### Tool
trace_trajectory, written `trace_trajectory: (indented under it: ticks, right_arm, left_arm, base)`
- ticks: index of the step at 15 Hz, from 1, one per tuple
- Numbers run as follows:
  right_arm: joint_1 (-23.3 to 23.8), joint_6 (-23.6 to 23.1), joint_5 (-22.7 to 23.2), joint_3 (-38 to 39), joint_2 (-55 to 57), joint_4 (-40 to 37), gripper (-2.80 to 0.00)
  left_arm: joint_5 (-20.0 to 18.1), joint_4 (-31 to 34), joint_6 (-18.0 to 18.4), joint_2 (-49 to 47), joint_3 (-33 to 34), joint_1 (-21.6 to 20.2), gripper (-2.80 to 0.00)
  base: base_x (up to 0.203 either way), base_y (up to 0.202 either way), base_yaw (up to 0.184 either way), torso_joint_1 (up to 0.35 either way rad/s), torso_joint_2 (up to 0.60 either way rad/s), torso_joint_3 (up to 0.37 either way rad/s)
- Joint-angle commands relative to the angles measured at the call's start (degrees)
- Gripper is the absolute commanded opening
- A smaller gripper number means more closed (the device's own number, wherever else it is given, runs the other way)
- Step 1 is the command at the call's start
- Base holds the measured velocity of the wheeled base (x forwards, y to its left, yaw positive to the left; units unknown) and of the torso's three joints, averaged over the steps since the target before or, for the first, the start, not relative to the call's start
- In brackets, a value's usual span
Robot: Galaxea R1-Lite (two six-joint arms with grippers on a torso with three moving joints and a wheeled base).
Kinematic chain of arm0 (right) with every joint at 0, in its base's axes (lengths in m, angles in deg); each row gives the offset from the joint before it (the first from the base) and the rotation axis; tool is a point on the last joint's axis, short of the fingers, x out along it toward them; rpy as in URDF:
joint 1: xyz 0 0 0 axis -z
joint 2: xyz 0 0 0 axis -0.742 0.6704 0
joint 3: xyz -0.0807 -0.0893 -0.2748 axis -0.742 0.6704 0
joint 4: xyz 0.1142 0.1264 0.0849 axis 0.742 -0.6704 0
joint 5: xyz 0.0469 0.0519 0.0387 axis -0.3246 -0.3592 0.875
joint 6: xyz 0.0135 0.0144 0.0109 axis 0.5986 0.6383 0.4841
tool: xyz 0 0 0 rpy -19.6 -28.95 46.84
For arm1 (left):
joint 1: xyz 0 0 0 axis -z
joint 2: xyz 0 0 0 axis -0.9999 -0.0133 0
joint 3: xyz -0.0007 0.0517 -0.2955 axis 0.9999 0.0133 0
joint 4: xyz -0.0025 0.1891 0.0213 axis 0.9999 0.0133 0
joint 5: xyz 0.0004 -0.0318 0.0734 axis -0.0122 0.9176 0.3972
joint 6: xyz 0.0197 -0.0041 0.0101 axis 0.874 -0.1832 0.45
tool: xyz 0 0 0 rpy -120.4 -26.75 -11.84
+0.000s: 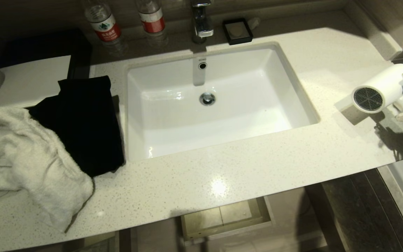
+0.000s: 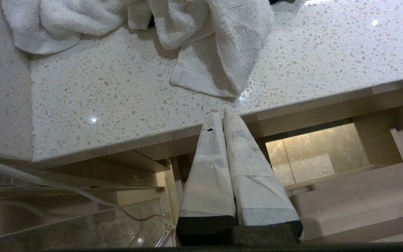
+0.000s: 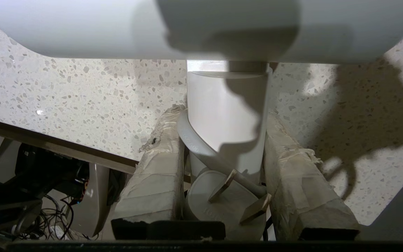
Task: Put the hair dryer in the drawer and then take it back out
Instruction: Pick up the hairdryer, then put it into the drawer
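While the drawer [image 1: 222, 218] gapes empty, the right hand [image 3: 222, 140] grips the hair dryer [image 1: 383, 89].

My left gripper [image 2: 222, 115] ended in two long tapering fingers [image 2: 206, 175] wrapped in creased whitish tape, one with a small dark tear near its tip, set into black bases. My right gripper [image 3: 224, 140] had the same blocky taped fingers [image 3: 156, 175], the wrap frayed and wrinkled along its edges, on black mounts.
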Motion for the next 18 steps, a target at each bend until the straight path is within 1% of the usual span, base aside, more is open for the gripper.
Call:
trace_trajectory:
  ticks: [1,3,6,8,9,14,18]
  right_arm:
    - [-0.06,0.36,0.05,0.35,-2.73,-0.20,-2.80]
    - [-0.17,0.86,0.00,1.97,-6.20,-0.16,-2.80]
    - [-0.19,0.97,0.00,2.56,-6.92,-0.20,-2.80]
    - [-0.79,1.05,0.03,3.61,-9.77,-0.17,-2.80]
    - [-1.01,1.06,0.03,3.96,-10.31,-0.17,-2.80]
    - [-1.07,1.15,0.00,4.67,-13.34,-0.11,-2.80]
    - [-1.07,1.15,0.00,6.32,-15.86,0.46,-2.80]
  left_arm:
    - [0.00,-0.01,-0.02,0.02,0.00,-0.02,-2.80]
    - [0.00,-0.01,-0.02,0.03,0.02,-0.02,-2.80]
    - [0.00,-0.01,-0.02,0.02,0.09,-0.02,-2.80]
    - [0.00,-0.01,-0.02,0.02,0.09,-0.02,-2.80]
    - [0.00,-0.01,-0.02,0.02,0.00,-0.02,-2.80]
    - [0.00,-0.01,-0.02,0.11,0.09,-0.02,-2.80]
    - [0.00,-0.01,-0.02,0.02,0.00,-0.02,-2.80]
  base:
    - [0.000,0.000,0.000,0.026,-0.03,-0.021]
    - [0.000,0.000,0.000,0.028,-0.03,-0.023]
    - [0.000,0.000,0.000,0.008,-0.01,-0.003]
    - [0.000,0.000,0.000,-0.007,0.05,0.001]
    - [0.000,0.000,0.000,-0.207,0.29,0.017]
    - [0.000,0.000,0.000,-0.414,0.44,0.029]
    - [0.000,0.000,0.000,-0.395,0.33,-0.038]
